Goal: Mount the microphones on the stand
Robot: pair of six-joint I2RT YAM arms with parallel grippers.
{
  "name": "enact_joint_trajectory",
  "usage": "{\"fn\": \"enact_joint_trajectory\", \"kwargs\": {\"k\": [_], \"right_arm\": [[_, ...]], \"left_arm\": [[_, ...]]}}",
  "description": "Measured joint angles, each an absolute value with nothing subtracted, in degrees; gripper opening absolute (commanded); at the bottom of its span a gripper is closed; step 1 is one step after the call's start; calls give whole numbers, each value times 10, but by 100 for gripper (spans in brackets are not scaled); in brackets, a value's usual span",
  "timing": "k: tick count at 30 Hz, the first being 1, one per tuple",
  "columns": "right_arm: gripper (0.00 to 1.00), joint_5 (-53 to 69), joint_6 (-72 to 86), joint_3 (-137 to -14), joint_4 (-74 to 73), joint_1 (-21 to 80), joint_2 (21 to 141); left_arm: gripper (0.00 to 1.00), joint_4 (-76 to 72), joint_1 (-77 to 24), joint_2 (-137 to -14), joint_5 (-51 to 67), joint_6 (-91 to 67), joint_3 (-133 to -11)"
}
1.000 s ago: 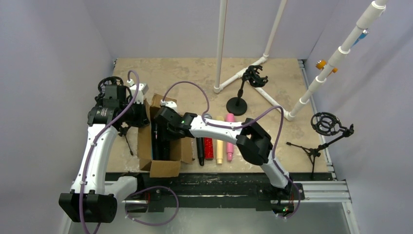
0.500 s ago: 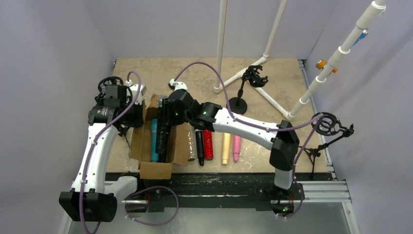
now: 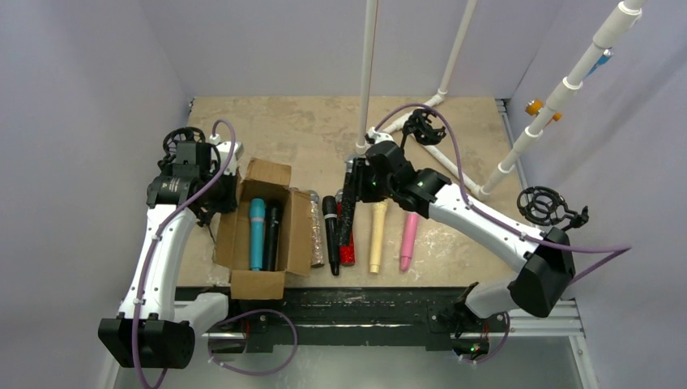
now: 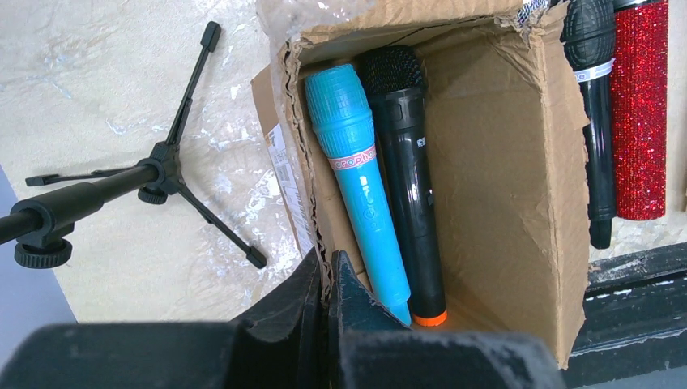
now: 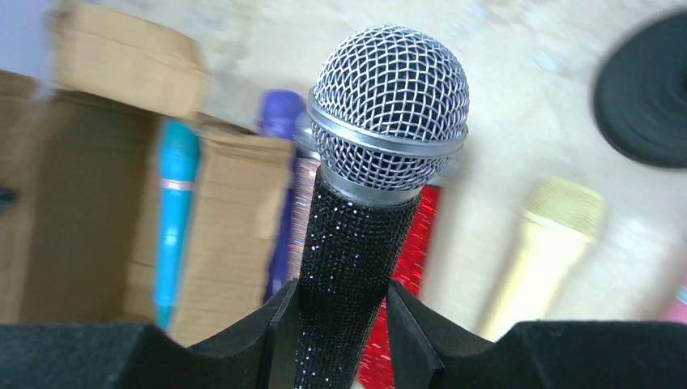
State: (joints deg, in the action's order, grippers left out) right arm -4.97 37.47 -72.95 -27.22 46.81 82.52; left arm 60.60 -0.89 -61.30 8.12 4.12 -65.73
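Currently mid-carry: one mic lifted, not yet at a stand. The right fingers (image 5: 279, 334) are clamped on the black glitter mic (image 5: 356, 235) high on its handle. In the top view it hangs above the row of mics lying on the counter (image 3: 308, 130), near the round-base stand (image 3: 394, 175).

The left fingers (image 4: 320, 301) are clenched tight at the left wall of the box (image 4: 518, 186), apparently pinching the torn edge. A blue mic (image 4: 360, 186) and a black mic (image 4: 409, 194) lie side by side inside.

Next, I'd judge: lay the mic down on the counter in the row, between the red and cream mics, and let go. The mount ring on the round-base stand is small and springy-looking. Two more mounts show, the right mount (image 3: 541, 204) and the left mount (image 3: 182, 139).

Textures:
- Held mic: rhinestone-crusted cylinder, silver wire-mesh ball head with a metal band.
- Box: corrugated cardboard, ragged rim.
- Blue mic: smooth plastic.
- Red mic (image 3: 347, 250): coarse glitter.
- Cream mic (image 3: 377, 239) and pink mic (image 3: 407, 241): plain, smooth-looking.
- Counter: beige stone pattern, with wrinkled film in the left wrist view.
- Tripod (image 4: 174, 154): thin black legs.
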Motion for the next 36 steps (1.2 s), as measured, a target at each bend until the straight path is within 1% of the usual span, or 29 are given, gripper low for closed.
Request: {"fn": "enact_joint_trajectory", "kwargs": {"k": [3, 6, 12, 15, 16, 18, 20, 22, 25, 27, 30, 32, 36], "right_arm": [[4, -50, 363, -673, -280, 443, 808], [3, -53, 351, -635, -287, 428, 822], [3, -66, 325, -625, -284, 419, 887], [6, -72, 312, -627, -281, 418, 915], [8, -75, 307, -629, -281, 417, 924], [15, -80, 299, -635, -281, 416, 943], [26, -81, 293, -640, -280, 416, 956], [39, -82, 288, -644, -278, 416, 967], [49, -83, 280, -652, -279, 416, 974], [52, -82, 275, -661, -285, 416, 974], [55, -87, 270, -686, -297, 416, 972], [59, -94, 270, -706, -301, 419, 967], [59, -112, 274, -769, -320, 446, 947]], "left_arm": [[0, 606, -9, -613, 81, 41, -657], [0, 607, -9, -613, 82, 41, -657], [0, 609, -9, -613, 83, 41, -658], [0, 609, -9, -613, 83, 41, -658], [0, 609, -9, -613, 83, 41, -658], [0, 609, -9, -613, 83, 41, -658], [0, 609, -9, -613, 84, 41, -658], [0, 609, -9, -613, 85, 41, -658], [0, 609, -9, -613, 87, 41, -658], [0, 609, -9, -613, 88, 41, -658], [0, 609, -9, -613, 88, 41, -658], [0, 609, -9, -613, 90, 41, -658], [0, 611, -9, -613, 97, 41, -661]]}}
